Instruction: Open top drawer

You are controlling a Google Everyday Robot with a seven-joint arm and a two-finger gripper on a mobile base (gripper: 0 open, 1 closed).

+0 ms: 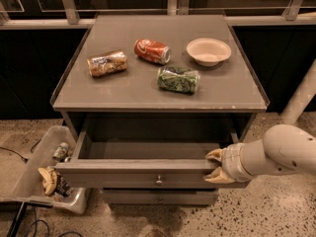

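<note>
Grey top drawer (123, 167): pulled well out of the cabinet (148, 97). Its front panel stands forward of the lower drawer front (158, 198), and the plain grey box inside is showing.
Knob (158, 181): small round metal, at the centre of the front; nothing is on it.
Gripper (216, 166): at the right end of the drawer front, part open. One finger lies over the top rim and one on the face, no longer clamped on the panel.
Arm (284, 152): comes in low from the right, level with the drawer.
Step in hand: letting go after the pull. Judged mostly done; the runners are hidden, so remaining travel is unknown.
Next move: finish letting go and back off to the right.
Edges: the left front corner is near the floor bin (29, 181) but apart from it.
Open room: bare floor ahead of the drawer; a white post (301, 98) stands behind the arm.
Tabletop: red can (152, 51), brown can (107, 63), green can (178, 79) and bowl (208, 51). The cans lie on their sides, so a jolt could roll them.
</note>
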